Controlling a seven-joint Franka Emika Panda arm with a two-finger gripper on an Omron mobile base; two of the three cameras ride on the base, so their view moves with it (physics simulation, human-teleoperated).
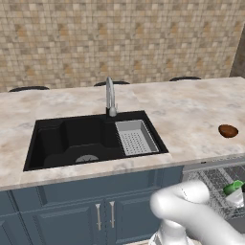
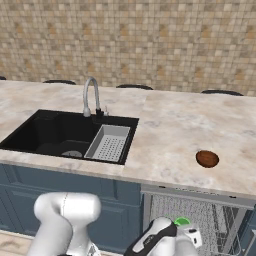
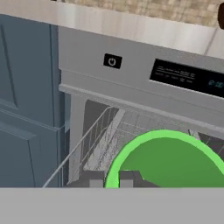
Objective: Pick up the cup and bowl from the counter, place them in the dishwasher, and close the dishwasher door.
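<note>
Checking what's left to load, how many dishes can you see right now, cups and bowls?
2. The green cup is in the hand, over the open dishwasher's wire rack. The reddish-brown bowl sits on the counter, right of the sink. Others may be hidden in the rack.

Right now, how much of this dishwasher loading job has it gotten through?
About a third, I'd judge. Done: the cup is off the counter. In hand: the claw is shut on the cup's rim, holding it over the rack of the open dishwasher, not yet released. Left: the bowl sits on the counter, and the door hasn't been closed.
</note>
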